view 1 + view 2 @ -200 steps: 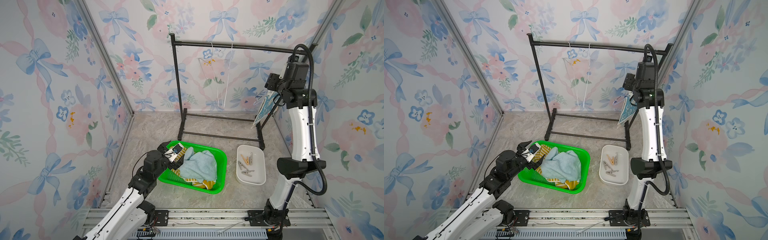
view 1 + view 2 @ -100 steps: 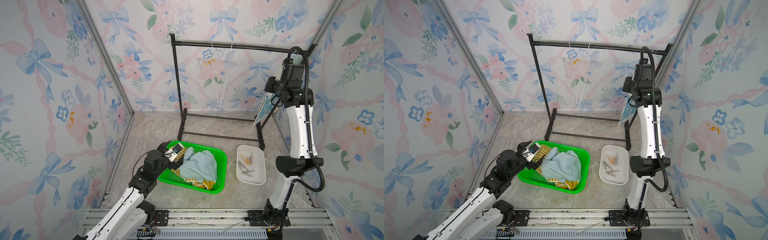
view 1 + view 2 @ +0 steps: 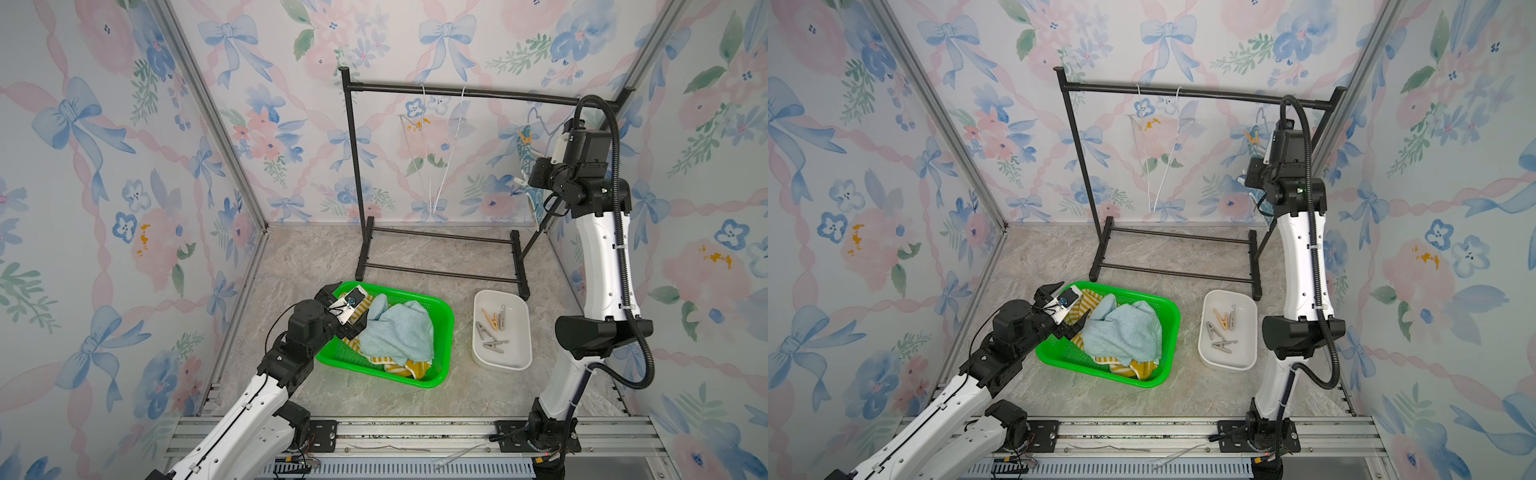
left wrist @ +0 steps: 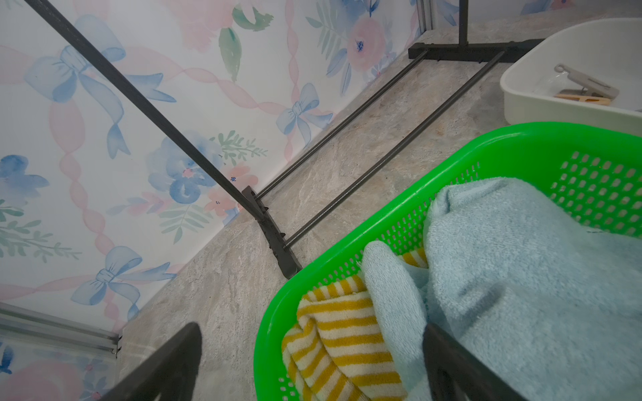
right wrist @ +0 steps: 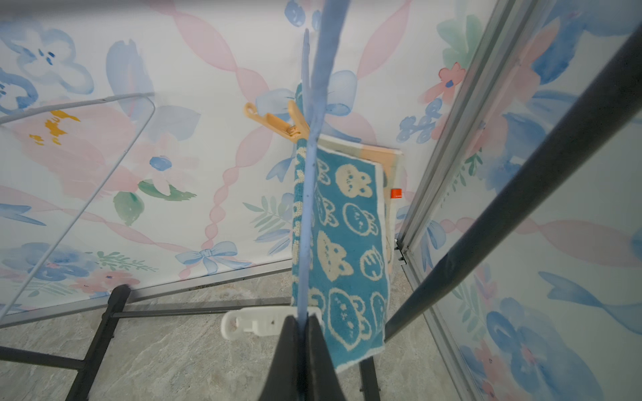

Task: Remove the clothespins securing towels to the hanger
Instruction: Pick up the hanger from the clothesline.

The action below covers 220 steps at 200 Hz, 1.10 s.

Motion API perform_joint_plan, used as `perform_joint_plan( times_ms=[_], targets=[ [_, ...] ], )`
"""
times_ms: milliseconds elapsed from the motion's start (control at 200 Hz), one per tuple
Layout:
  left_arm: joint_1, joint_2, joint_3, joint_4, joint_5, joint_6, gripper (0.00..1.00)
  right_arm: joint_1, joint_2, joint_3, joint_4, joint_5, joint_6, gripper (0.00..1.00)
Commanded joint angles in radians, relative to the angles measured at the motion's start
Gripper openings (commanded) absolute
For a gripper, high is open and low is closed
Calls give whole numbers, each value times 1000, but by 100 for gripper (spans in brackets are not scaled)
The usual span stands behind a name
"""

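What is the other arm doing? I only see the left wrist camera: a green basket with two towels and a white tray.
Observer: The right tool is up by the rack, shut, right beside a white clothespin.
Operator: Is a towel hanging there?
Observer: Yes, a blue bunny towel.
Operator: Any more pins on it?
Observer: One tan clothespin, higher up at its top edge.

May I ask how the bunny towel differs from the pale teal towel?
The bunny towel hangs from a hanger, pinned by a tan clothespin and a white clothespin; the teal towel lies crumpled in the green basket. The bunny towel is patterned, the teal towel plain. Both are terry cloths.
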Motion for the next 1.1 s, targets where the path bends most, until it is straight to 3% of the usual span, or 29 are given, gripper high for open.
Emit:
perform_joint_plan(
  times_ms=[0, 605, 835, 1095],
  targets=[
    [8, -5, 14, -11, 15, -13, 98, -6, -74, -19, 67, -44, -26, 0],
    [12, -25, 12, -4, 16, -23, 98, -7, -207, -129, 178, -122, -65, 0],
    [14, -43, 6, 11, 31, -28, 98, -7, -411, -437, 269, -156, -39, 0],
    [17, -58, 13, 9, 95, -8, 90, -7, -678, -751, 306, -265, -23, 0]
  ],
)
